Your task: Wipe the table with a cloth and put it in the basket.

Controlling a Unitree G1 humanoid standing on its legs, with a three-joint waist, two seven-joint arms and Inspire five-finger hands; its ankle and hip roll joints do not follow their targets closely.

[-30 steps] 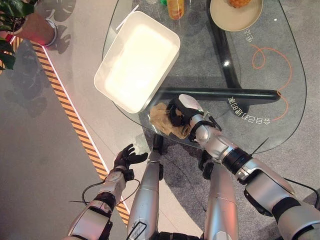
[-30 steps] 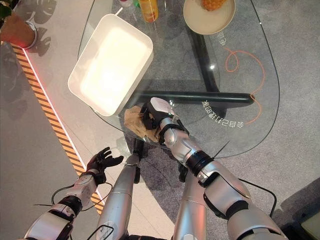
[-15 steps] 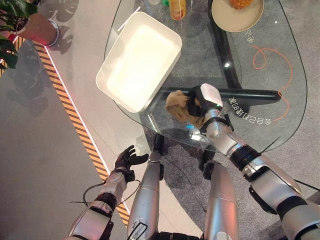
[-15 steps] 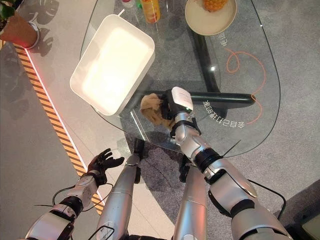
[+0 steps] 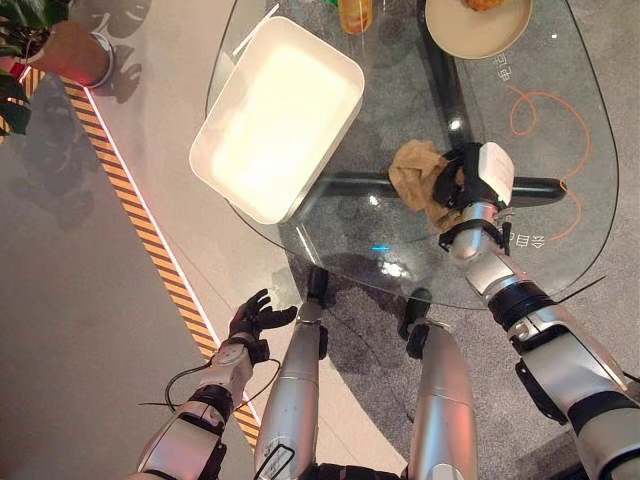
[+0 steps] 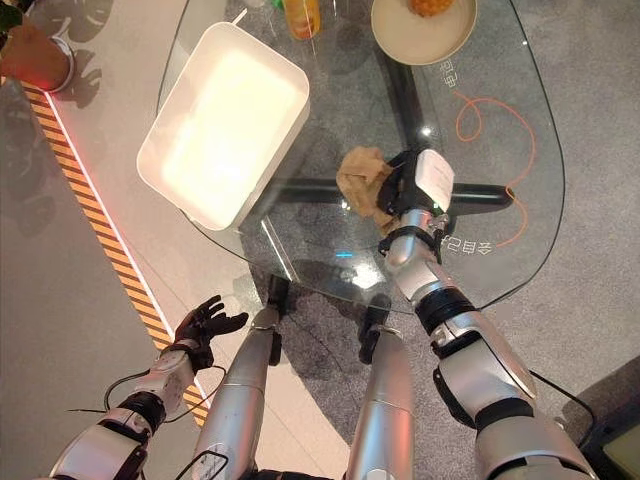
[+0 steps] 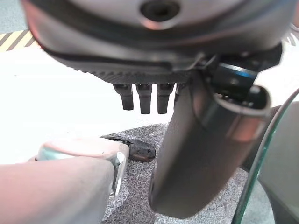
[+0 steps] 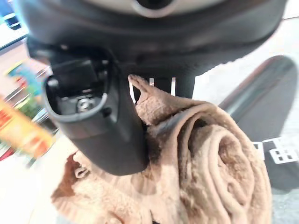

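Note:
A crumpled tan cloth (image 5: pixel 413 170) lies on the glass table (image 5: pixel 560 120), near its middle over the dark crossbar. My right hand (image 5: pixel 482 178) sits just right of the cloth and is shut on it. In the right wrist view the cloth (image 8: pixel 219 158) bunches under the palm, beside the thumb (image 8: pixel 93 116). The white rectangular basket (image 5: pixel 275 120) stands empty at the table's left end, well apart from the cloth. My left hand (image 5: pixel 255 318) hangs low beside the table, over the floor, with its fingers (image 7: pixel 142 98) spread and holding nothing.
A beige plate with fruit (image 5: pixel 478 18) and an orange bottle (image 5: pixel 353 12) stand at the table's far edge. An orange line is drawn on the glass at the right. A potted plant (image 5: pixel 60 45) and striped floor tape (image 5: pixel 150 235) lie to the left.
My right hand has dragged the cloth across the glass, from the near edge by the basket's corner rightwards and farther in. The left hand has stayed put.

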